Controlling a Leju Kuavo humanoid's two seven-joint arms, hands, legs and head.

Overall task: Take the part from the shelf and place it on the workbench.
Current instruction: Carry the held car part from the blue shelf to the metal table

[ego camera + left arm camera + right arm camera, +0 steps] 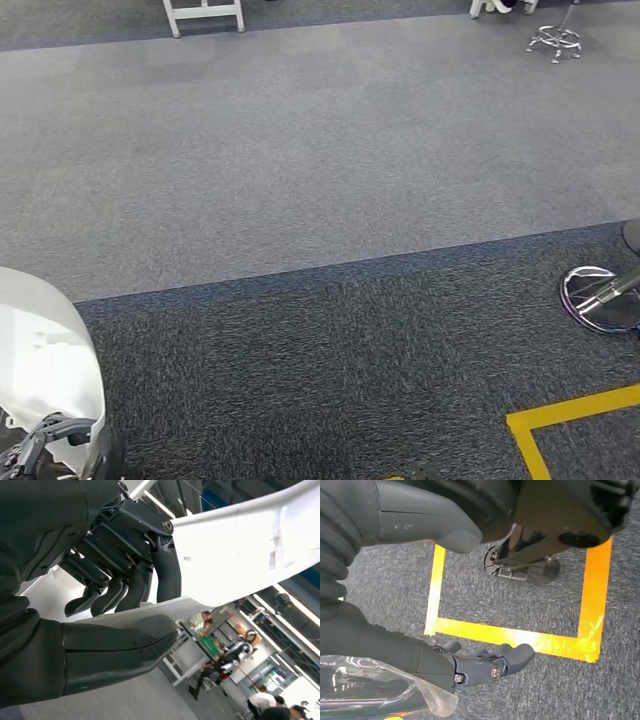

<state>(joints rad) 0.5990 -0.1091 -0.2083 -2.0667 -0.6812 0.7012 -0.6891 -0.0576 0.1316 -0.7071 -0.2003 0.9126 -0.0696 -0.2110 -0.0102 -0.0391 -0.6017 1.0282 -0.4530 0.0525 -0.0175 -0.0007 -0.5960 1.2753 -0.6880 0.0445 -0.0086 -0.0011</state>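
The part is a large white curved panel (pixel 44 355) at the lower left of the head view, low over the dark carpet. My left hand (pixel 41 445) grips its lower edge. In the left wrist view the thick thumb (pixel 113 647) presses one face of the panel (pixel 234 555) and the dark fingers (pixel 132 580) curl over the other face. My right hand (pixel 482 662) hangs above the floor with its fingers stretched out and nothing in them. No shelf or workbench is in sight.
Grey carpet stretches ahead, with a darker strip nearer me. A chrome stool base (pixel 600 298) stands at the right edge, beside a yellow tape corner (pixel 558 415). White frame legs (pixel 204 15) and another chrome base (pixel 555 40) are far off. People (pixel 205 672) stand in the background.
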